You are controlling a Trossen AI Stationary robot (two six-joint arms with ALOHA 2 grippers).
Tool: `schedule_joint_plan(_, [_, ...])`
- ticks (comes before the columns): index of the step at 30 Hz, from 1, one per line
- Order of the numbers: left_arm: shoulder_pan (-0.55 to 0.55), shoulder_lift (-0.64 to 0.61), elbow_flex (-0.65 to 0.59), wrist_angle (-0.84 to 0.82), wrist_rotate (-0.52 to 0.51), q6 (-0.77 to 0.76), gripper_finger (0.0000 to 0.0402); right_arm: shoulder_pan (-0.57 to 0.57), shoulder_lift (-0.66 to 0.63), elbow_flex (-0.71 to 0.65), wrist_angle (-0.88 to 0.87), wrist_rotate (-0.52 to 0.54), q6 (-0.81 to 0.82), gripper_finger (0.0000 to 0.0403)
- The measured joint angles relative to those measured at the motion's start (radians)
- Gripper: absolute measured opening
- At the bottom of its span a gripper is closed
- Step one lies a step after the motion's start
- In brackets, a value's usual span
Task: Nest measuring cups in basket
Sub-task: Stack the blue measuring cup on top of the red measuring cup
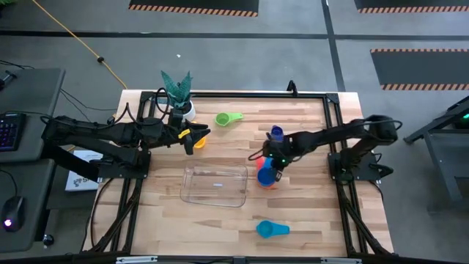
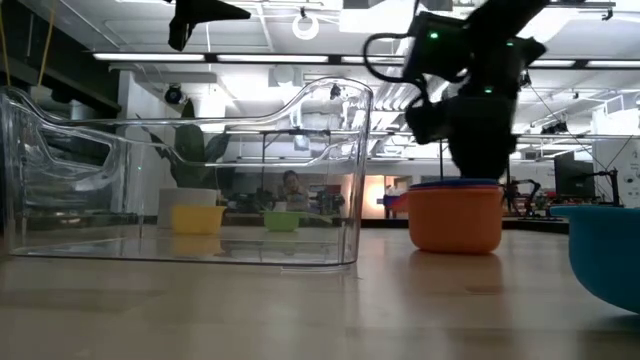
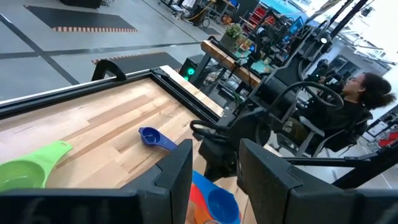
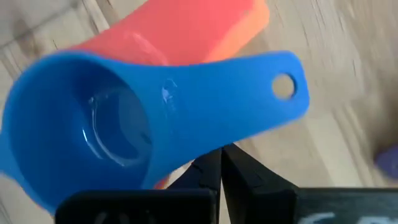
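A blue measuring cup (image 4: 99,130) sits nested in a red one (image 4: 180,31), which sits in an orange one (image 2: 455,218). This stack stands on the table right of the clear basket (image 1: 215,185). My right gripper (image 4: 221,165) is shut and points down just over the stack (image 1: 267,176). My left gripper (image 3: 214,174) hangs open and high at the far left, with nothing between its fingers. Below it, a yellow cup (image 1: 196,141) rests on the table. Green (image 1: 229,119), dark blue (image 1: 276,133) and light blue (image 1: 271,229) cups lie loose on the wood. My right gripper comes from above with shut fingertips (image 4: 211,168) at the edge of the blue cup's handle, near the bowl (image 4: 205,134). I cannot tell whether they touch it. The stack stands upright on the table.
A white pot with a green plant (image 1: 179,103) stands at the far left, close to my left arm. The light blue cup (image 2: 605,250) lies near the table's front edge. A person (image 3: 360,93) sits beyond the table's right side.
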Motion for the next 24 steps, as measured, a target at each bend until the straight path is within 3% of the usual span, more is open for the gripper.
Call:
schedule_joint_plan(9, [0.0, 0.0, 0.0, -0.014, -0.002, -0.001, 0.0122, -0.029, 0.058, 0.158, -0.149, 0.052, -0.14, 0.0])
schedule_joint_plan(12, [0.003, 0.042, 0.001, -0.047, -0.016, -0.064, 0.0119, -0.039, 0.046, 0.166, -0.176, 0.041, -0.17, 0.0])
schedule_joint_plan(19, [0.061, 0.302, 0.121, -0.144, 0.291, -0.066, 0.0058, -0.041, -0.032, 0.125, -0.205, 0.028, -0.179, 0.0])
schedule_joint_plan(22, [0.077, 0.447, 0.221, -0.201, 0.379, 0.012, 0.0014, -0.038, -0.071, 0.106, -0.203, 0.026, -0.155, 0.0])
schedule_joint_plan(24, [0.082, 0.542, 0.292, -0.219, 0.42, 0.057, 0.0006, -0.038, -0.098, 0.093, -0.208, 0.025, -0.134, 0.0])
